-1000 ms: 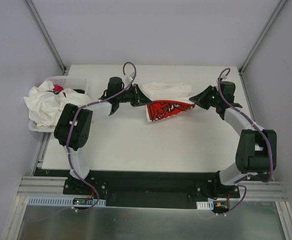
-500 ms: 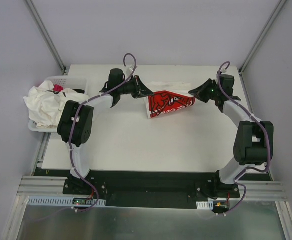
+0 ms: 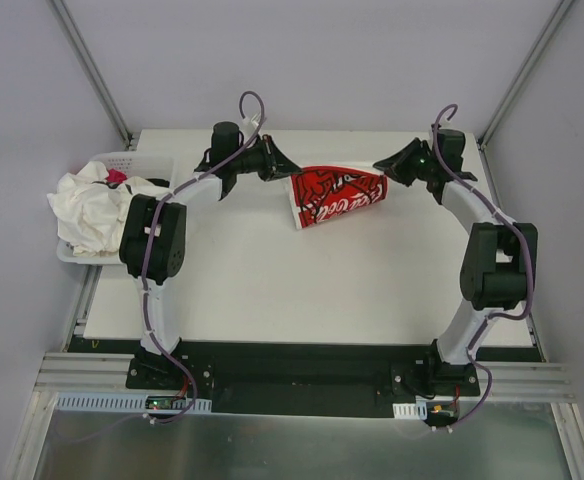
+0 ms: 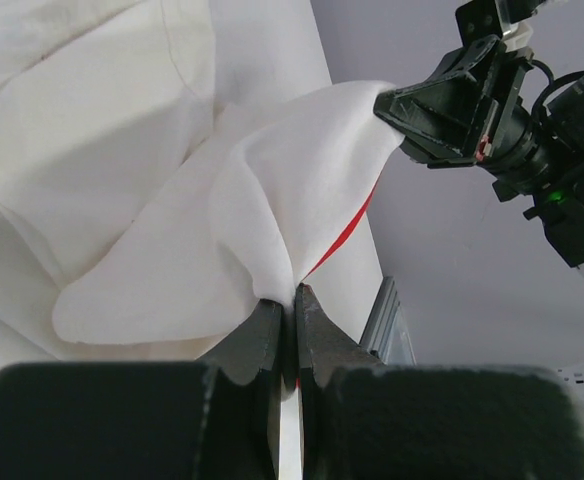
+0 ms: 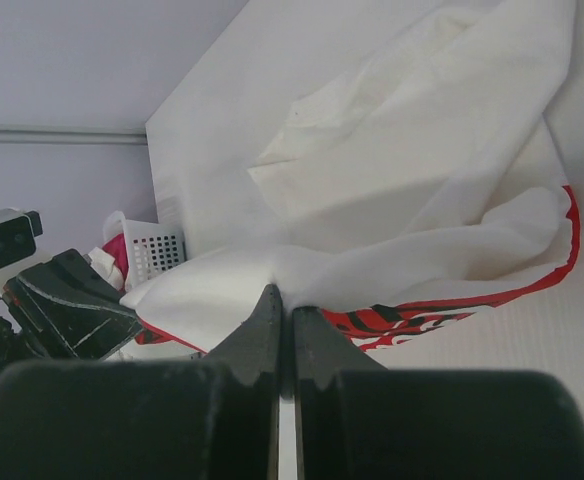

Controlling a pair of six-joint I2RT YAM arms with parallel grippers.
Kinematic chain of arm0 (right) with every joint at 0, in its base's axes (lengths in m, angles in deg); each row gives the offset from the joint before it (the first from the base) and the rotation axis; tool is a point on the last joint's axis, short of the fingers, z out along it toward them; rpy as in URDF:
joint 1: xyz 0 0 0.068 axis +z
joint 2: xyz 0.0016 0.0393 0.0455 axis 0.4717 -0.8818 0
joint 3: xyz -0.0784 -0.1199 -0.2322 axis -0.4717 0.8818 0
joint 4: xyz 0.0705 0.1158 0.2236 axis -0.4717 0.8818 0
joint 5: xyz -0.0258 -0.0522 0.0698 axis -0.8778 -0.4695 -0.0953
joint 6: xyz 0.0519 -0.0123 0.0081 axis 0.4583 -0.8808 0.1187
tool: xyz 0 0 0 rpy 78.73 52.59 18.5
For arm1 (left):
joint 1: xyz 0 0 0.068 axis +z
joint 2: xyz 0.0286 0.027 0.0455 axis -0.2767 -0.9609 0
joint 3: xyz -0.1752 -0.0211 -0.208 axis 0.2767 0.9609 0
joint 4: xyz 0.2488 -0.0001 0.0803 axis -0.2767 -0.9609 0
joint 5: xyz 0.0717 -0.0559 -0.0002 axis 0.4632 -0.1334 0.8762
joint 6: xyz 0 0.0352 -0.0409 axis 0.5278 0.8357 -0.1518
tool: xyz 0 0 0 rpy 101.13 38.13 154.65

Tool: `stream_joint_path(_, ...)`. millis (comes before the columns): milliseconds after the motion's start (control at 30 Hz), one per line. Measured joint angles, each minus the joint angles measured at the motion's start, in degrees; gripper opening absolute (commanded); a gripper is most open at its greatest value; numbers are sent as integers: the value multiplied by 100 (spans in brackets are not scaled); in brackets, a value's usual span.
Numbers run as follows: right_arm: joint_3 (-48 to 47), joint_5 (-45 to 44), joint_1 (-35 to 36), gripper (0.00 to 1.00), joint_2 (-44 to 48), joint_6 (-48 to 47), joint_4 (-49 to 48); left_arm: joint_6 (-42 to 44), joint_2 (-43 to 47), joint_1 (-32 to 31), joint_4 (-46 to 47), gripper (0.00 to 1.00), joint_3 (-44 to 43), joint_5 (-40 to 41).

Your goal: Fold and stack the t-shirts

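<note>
Counter (image 3: 272, 290): white. Both arms reach out over its far half.

Pile (image 3: 92, 210): crumpled off-white shirts, heaped in the basket (image 3: 147, 162) at the counter's left edge and spilling over its left rim.

Shirt (image 3: 334, 193): white with a red print and white lettering, at far centre. It is stretched between the two claws, well apart from the pile. The print shows to the top camera, and mostly plain white cloth shows to the wrist cameras. The upper edge is lifted. In the right wrist view the rest trails down onto the counter.

Left claw (image 3: 285, 168): jaws pressed together, pinching a fold at the shirt's left end.

Right claw (image 3: 380, 167): jaws pressed together, pinching the cloth edge at the shirt's right end.

The claws face each other with the shirt between them.
</note>
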Motion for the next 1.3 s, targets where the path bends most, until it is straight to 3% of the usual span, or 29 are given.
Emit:
stream_joint_path(267, -765, 15, 57, 1, -450, 26, 162, -11, -256, 122, -140, 0, -734, -96)
stream_joint_path(933, -2518, 140, 94, 1, -1976, 166, 595, -358, -1217, 339, -179, 0, -1545, -151)
stream_joint_path(1300, -3508, 184, 125, 1, -2347, 186, 848, -439, -1388, 463, -315, 0, -2273, -245)
